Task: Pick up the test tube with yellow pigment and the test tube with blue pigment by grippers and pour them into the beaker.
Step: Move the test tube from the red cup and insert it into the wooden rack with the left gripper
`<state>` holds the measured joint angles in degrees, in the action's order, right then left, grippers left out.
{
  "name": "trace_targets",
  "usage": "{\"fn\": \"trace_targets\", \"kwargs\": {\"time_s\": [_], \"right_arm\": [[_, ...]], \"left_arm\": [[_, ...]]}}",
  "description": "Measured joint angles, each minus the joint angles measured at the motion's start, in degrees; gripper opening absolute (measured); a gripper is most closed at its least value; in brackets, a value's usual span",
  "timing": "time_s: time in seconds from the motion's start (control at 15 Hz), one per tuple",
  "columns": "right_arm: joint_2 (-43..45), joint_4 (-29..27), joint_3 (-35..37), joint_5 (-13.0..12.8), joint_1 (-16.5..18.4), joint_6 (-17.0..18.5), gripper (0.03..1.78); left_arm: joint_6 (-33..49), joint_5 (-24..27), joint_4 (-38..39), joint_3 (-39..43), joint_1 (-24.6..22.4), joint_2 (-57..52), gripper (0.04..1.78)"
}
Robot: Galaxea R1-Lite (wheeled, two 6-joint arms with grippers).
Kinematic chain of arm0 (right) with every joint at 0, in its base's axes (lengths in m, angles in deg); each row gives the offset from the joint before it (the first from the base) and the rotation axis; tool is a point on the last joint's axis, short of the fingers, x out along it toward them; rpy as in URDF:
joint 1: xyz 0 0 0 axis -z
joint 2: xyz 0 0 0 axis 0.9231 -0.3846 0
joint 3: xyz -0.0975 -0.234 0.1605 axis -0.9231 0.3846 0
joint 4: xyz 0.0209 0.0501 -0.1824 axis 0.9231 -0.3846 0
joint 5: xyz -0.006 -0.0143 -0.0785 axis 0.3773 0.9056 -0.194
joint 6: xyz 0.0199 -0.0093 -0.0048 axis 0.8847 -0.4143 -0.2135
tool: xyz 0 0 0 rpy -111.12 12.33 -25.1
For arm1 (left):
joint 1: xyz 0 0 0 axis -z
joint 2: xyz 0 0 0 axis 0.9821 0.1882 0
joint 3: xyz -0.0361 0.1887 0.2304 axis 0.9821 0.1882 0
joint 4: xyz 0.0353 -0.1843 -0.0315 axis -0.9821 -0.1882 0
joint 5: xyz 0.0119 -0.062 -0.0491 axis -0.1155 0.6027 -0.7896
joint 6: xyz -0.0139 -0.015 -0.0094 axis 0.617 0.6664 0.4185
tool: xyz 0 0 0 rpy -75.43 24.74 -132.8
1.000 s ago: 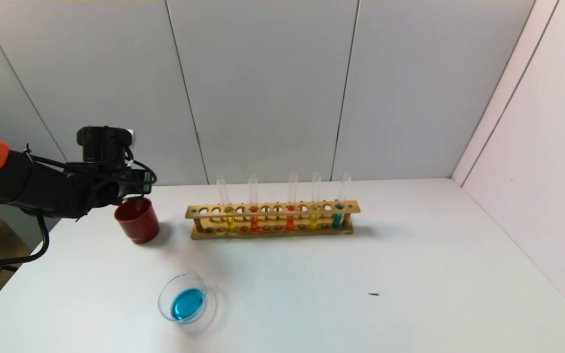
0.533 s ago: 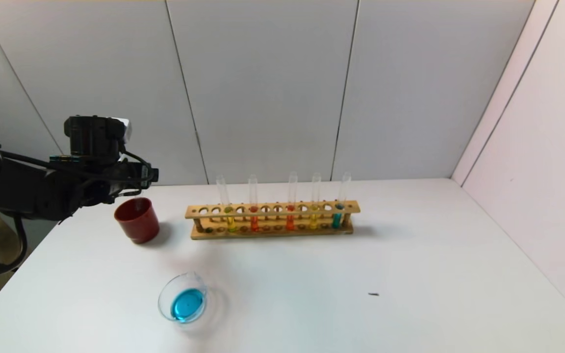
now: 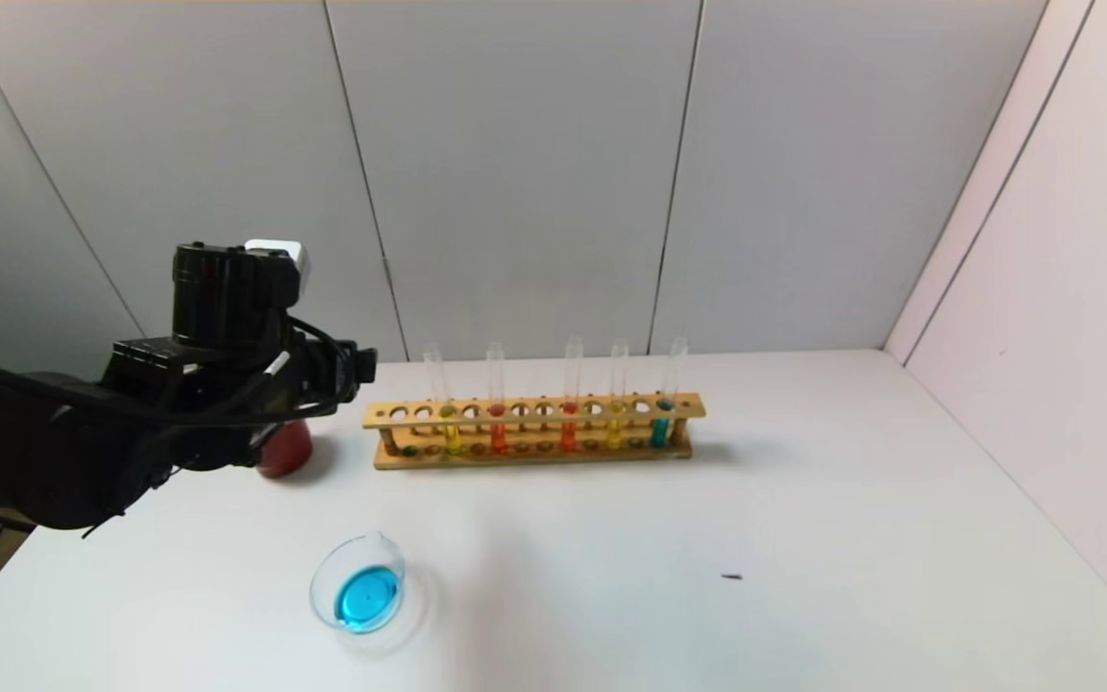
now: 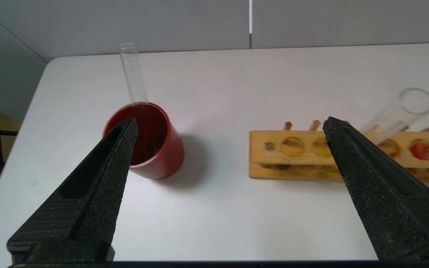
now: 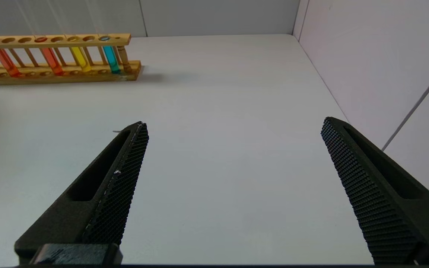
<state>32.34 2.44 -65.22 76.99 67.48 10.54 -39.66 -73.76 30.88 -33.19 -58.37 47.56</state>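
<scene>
My left gripper [image 4: 230, 123] is open and empty. It hovers over the table in front of the red cup [image 4: 162, 156] and the left end of the wooden rack [image 3: 534, 428]. Its wrist [image 3: 236, 308] shows in the head view. An empty clear tube [image 4: 132, 74] leans in the cup. The rack holds two yellow tubes [image 3: 453, 437] [image 3: 614, 434], two orange-red tubes and a blue tube [image 3: 659, 431] at its right end. The beaker [image 3: 358, 583] stands near the front with blue liquid in it. My right gripper [image 5: 234, 123] is open and empty, over the table right of the rack.
The left arm partly covers the red cup [image 3: 286, 452] in the head view. A small dark speck [image 3: 732, 577] lies on the white table. A wall panel runs along the table's right edge [image 3: 1024, 481].
The left gripper rose from over the red cup, then swung right toward the rack's left end. It now hides most of the cup in the head view.
</scene>
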Motion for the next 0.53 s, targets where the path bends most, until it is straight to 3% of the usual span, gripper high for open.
{"fn": "trace_targets", "kwargs": {"time_s": [0.2,0.53], "right_arm": [[0.0,0.0,0.0,0.0,0.0,0.0,1.7],[0.0,0.0,0.0,0.0,0.0,0.0,1.7]], "left_arm": [[4.1,-1.1,0.0,2.0,5.4,-0.7,1.75],[7.6,-4.5,1.2,2.5,10.5,1.7,1.75]]}}
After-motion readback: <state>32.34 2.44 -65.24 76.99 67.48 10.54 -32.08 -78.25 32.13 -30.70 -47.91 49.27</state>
